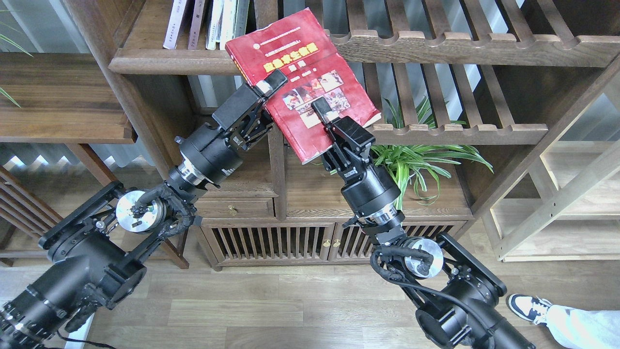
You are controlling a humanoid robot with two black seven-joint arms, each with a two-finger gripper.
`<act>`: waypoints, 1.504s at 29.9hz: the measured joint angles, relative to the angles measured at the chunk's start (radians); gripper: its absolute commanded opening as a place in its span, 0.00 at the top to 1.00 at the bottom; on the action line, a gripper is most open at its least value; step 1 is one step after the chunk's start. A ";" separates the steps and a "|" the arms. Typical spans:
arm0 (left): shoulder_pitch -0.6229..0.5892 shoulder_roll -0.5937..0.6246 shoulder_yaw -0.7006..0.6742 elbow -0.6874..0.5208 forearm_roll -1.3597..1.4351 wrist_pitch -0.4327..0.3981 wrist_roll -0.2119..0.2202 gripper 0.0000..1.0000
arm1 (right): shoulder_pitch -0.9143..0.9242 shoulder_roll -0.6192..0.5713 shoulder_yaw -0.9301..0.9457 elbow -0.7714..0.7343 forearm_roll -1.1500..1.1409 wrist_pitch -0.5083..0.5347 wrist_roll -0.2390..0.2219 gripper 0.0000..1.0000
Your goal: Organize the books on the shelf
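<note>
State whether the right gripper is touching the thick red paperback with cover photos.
Touching. In the head view, the right gripper has one finger lying flat on the front cover of the thick red paperback with cover photos, pinching its lower edge.

Spider plant (411, 162) sits on the low cabinet (271, 242) top, right of centre. Cabinet has slatted doors, brass knobs, one small drawer (236, 208) upper left. Slatted racks (460, 43) above the plant. Thin pale books (208, 22) stand up-left of it. Wood floor (271, 310) below cabinet; sneaker (529, 307) far lower right.
</note>
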 measured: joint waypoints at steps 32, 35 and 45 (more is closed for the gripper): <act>-0.005 0.000 -0.001 0.028 0.007 0.000 -0.006 0.28 | -0.003 0.000 -0.035 -0.001 -0.007 0.000 -0.020 0.96; -0.005 0.002 -0.001 0.028 0.007 0.000 -0.006 0.35 | -0.003 0.000 -0.035 -0.001 -0.012 0.000 -0.020 0.96; 0.003 0.004 -0.002 0.025 0.007 0.000 -0.005 0.58 | -0.002 0.000 -0.036 -0.001 -0.020 0.000 -0.021 0.96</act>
